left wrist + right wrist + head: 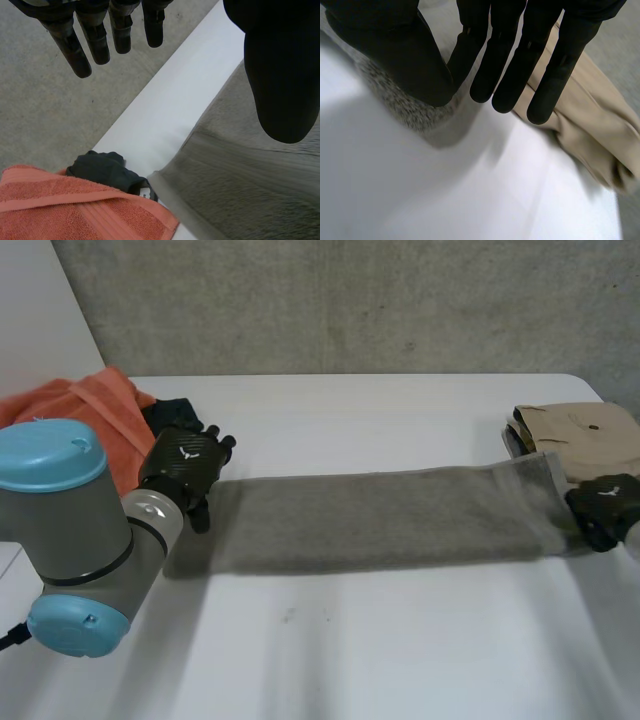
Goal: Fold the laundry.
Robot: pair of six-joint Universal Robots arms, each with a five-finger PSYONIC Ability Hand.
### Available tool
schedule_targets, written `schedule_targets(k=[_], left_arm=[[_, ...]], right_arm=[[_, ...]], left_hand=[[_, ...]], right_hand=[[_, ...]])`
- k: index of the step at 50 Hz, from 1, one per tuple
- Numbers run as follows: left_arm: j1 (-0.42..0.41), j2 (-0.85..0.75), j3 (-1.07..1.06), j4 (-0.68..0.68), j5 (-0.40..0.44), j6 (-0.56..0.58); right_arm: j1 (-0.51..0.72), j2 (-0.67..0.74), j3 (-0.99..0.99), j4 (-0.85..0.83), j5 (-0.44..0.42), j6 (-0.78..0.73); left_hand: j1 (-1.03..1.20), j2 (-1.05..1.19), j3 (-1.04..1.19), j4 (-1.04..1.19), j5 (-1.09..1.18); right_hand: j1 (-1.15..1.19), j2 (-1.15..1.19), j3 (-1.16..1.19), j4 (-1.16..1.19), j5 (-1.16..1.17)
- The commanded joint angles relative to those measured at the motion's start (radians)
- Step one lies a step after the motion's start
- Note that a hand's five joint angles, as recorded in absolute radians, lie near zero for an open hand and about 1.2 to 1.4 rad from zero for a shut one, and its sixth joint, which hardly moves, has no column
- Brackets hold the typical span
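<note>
"How far along is the folding, would you say?"

"Partway, I'd judge. The grey towel (pixel 380 520) lies as a long, narrow band running left to right across the middle of the white table (pixel 400 670). It looks doubled lengthwise, but the ends are not yet brought together."

"And the other pieces?"

"At the far right sits a beige garment (pixel 585 435), flat and squared off, which looks finished to me. At the far left an orange towel (pixel 85 415) is loosely heaped, with a dark garment (pixel 175 412) crumpled just beside it. I'd count both as left to do."

"What are the hands up to?"

"The right hand (pixel 605 502) is at the towel's right end, with the cloth pinched between thumb and fingers, and that end rises a little off the table. The left hand (pixel 185 468) is at the left end, its fingers (pixel 70 47) straight and spread away from the thumb, gripping nothing."

"What's the cloth like?"

"The grey one is thick, nubbly terry, limp and soft at the edges. The orange one is terry too, with a ribbed band along one border. The beige is smooth woven fabric that holds crisp creases, and the dark piece is thin and rumpled."
</note>
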Motion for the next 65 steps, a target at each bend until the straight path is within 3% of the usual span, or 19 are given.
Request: schedule_targets(k=[1,9,15,18,24,28,43,45,46,47,50,57,65], left_arm=[[0.002,0.041,-0.009,0.000,-0.001,0.000],[0.009,0.078,-0.042,0.000,-0.001,0.000],[0.012,0.092,-0.060,-0.002,-0.001,-0.006],[0.012,0.101,-0.069,-0.002,-0.001,-0.020],[0.009,0.129,-0.097,-0.002,0.002,-0.060],[0.004,0.130,-0.100,-0.002,0.003,-0.083],[0.001,0.118,-0.102,0.000,0.005,-0.089],[0.001,0.118,-0.102,0.000,0.005,-0.089],[0.001,0.118,-0.102,0.000,0.005,-0.089],[0.001,0.117,-0.102,0.000,0.003,-0.089],[0.001,0.118,-0.102,0.000,0.003,-0.089],[-0.001,0.133,-0.103,0.000,0.003,-0.089],[0.005,0.161,-0.115,0.000,0.003,-0.090]], right_arm=[[-0.146,-0.037,-0.015,0.015,0.026,-0.061],[-0.226,-0.093,-0.063,0.060,0.041,-0.174],[-0.079,-0.134,-0.069,0.080,0.012,-0.111],[-0.035,-0.154,-0.055,0.077,-0.011,-0.065],[-0.031,-0.166,0.040,0.068,-0.164,-0.020],[-0.039,-0.156,0.078,0.066,-0.204,-0.057],[-0.070,-0.010,0.083,-0.046,-0.206,-0.160],[-0.070,0.002,0.080,-0.058,-0.206,-0.160],[-0.070,0.005,0.078,-0.066,-0.206,-0.160],[-0.073,0.008,0.071,-0.083,-0.197,-0.158],[-0.091,0.005,0.063,-0.110,-0.179,-0.151],[-0.191,-0.025,0.043,-0.104,-0.048,-0.175],[-0.203,-0.120,0.008,-0.103,-0.013,-0.226]], left_hand=[[-0.016,-0.030,-0.035,-0.028,-0.050],[-0.016,-0.030,-0.035,-0.028,-0.050],[-0.016,-0.030,-0.035,-0.028,-0.050],[-0.016,-0.030,-0.035,-0.028,-0.050],[-0.016,-0.030,-0.035,-0.028,-0.050],[-0.016,-0.030,-0.035,-0.028,-0.050],[-0.016,-0.030,-0.035,-0.028,-0.050],[-0.016,-0.030,-0.035,-0.028,-0.050],[-0.016,-0.030,-0.035,-0.028,-0.050],[-0.016,-0.030,-0.035,-0.028,-0.050],[-0.016,-0.030,-0.035,-0.028,-0.050],[-0.016,-0.030,-0.035,-0.028,-0.050],[-0.016,-0.030,-0.035,-0.028,-0.050]], right_hand=[[0.258,0.217,0.209,0.202,0.245],[0.258,0.217,0.209,0.202,0.245],[0.258,0.217,0.209,0.202,0.245],[-0.488,-0.528,-0.536,-0.543,-0.500],[-0.599,-0.639,-0.647,-0.654,-0.611],[-0.590,-0.630,-0.638,-0.645,-0.602],[-0.496,-0.537,-0.544,-0.551,-0.508],[-0.341,-0.382,-0.389,-0.397,-0.354],[-0.134,-0.174,-0.182,-0.189,-0.146],[0.254,0.213,0.206,0.199,0.241],[0.258,0.217,0.209,0.202,0.245],[0.258,0.217,0.209,0.202,0.245],[0.258,0.217,0.209,0.202,0.245]])
